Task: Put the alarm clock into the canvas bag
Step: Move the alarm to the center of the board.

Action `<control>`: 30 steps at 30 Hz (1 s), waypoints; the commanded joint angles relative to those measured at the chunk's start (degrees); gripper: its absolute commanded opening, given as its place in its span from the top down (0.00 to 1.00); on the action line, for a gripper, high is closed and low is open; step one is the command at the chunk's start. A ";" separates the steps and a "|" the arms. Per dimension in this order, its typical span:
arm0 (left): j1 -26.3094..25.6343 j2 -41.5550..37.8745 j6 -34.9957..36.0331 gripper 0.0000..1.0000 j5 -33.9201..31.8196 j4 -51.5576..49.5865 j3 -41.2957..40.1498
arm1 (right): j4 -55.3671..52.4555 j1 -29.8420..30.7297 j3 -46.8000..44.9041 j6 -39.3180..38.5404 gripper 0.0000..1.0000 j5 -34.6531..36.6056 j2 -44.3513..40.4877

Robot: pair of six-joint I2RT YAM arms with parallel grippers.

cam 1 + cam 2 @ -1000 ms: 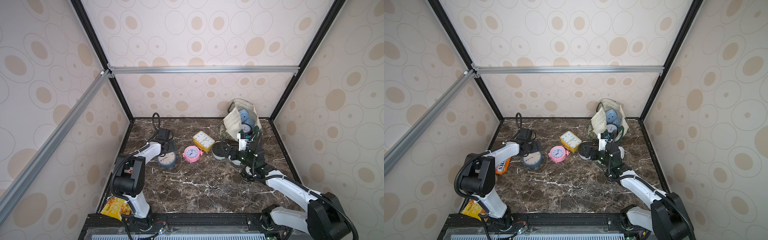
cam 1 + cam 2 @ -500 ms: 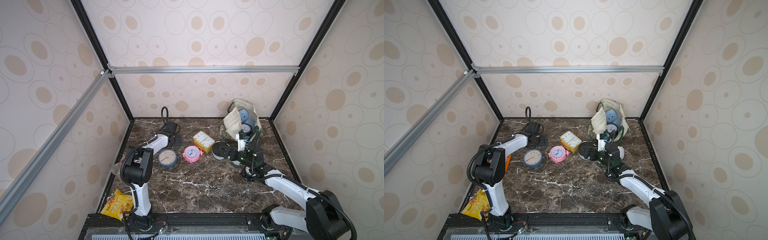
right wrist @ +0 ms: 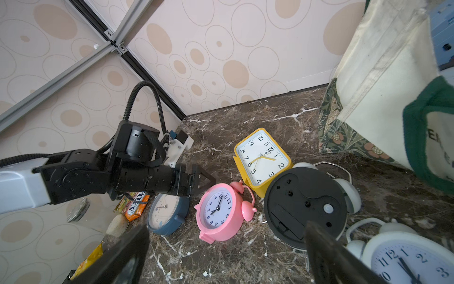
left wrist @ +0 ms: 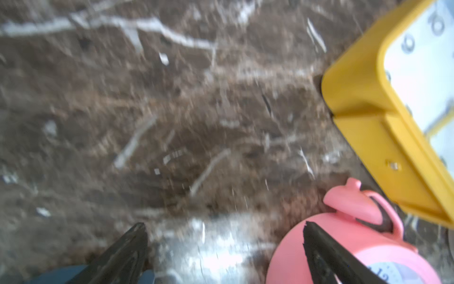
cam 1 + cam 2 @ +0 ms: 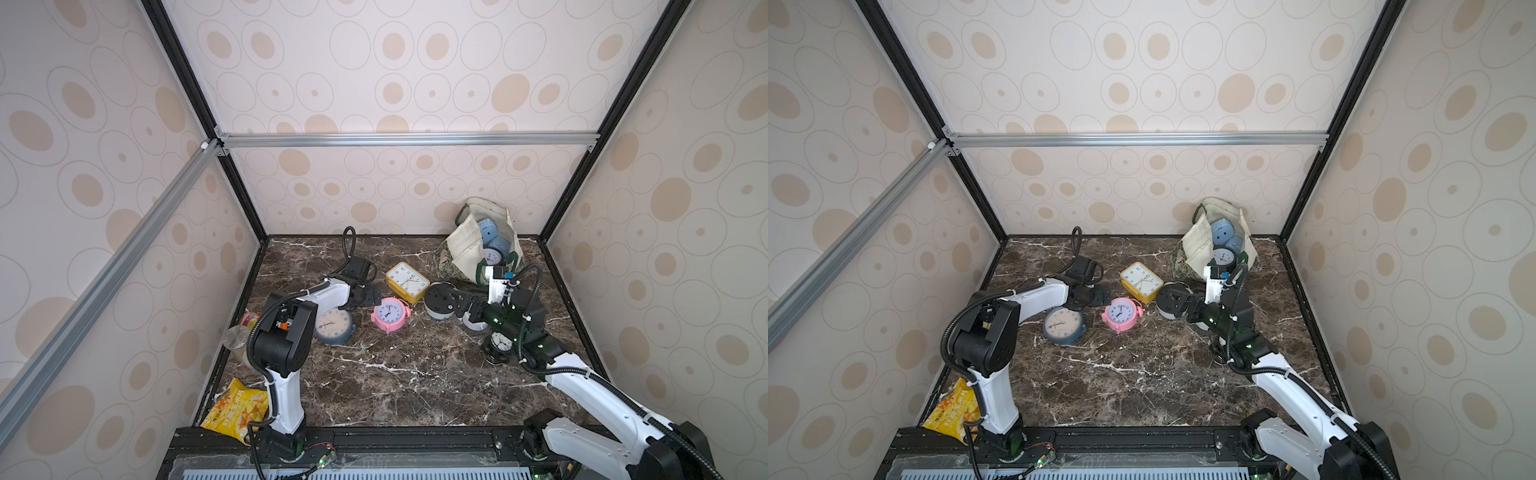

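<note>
Several alarm clocks lie on the marble floor: a yellow square one [image 5: 407,281], a pink twin-bell one [image 5: 390,313], a dark blue round one [image 5: 332,325] and a white twin-bell one showing its black back [image 5: 439,300]. The canvas bag [image 5: 465,245] stands open at the back right with light blue clocks [image 5: 487,229] inside. My left gripper [image 5: 371,297] [image 4: 223,226] is open and empty, low between the blue and pink clocks. My right gripper [image 5: 465,309] [image 3: 226,228] is open and empty beside the black-backed clock [image 3: 304,204].
A small black clock [image 5: 500,343] sits under my right arm, and a white clock [image 3: 405,260] lies close to that wrist. A yellow snack bag [image 5: 237,411], an orange packet [image 5: 249,320] and a jar [image 5: 236,337] lie along the left wall. Patterned walls enclose the floor.
My left gripper has swung from over the dark blue clock toward the pink clock. My right gripper has opened a little wider and hardly shifted.
</note>
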 commanded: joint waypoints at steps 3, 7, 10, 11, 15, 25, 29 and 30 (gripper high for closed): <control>-2.39 -8.41 -4.77 0.02 1.80 1.40 -9.30 | -1.95 0.13 -1.31 -1.24 0.00 0.86 -1.64; -4.52 -15.13 -7.72 0.02 1.17 1.87 -15.57 | -1.96 0.16 -1.52 -1.14 0.00 0.51 -1.49; -5.19 -20.94 -10.93 0.02 0.98 2.25 -21.54 | -1.56 0.15 -1.64 -0.96 0.00 0.05 -0.97; -5.44 -23.28 -12.07 0.02 0.43 2.11 -23.65 | -1.60 0.15 -1.65 -0.90 0.00 -0.07 -0.79; -6.25 -32.54 -15.55 0.02 -2.11 -0.10 -30.76 | -1.70 0.15 -1.91 -0.84 0.00 -0.81 -0.45; -6.63 -50.32 -22.53 0.02 -6.13 -12.10 -35.47 | 0.68 4.05 -1.10 -2.71 0.01 -3.07 4.39; -7.14 -58.10 -27.50 0.02 -13.23 -22.80 -34.06 | 1.61 7.78 -0.05 -3.09 0.01 -1.87 8.06; -7.10 -59.12 -28.86 0.02 -14.82 -25.81 -33.08 | 2.82 7.80 -0.19 -2.31 0.00 -2.67 9.13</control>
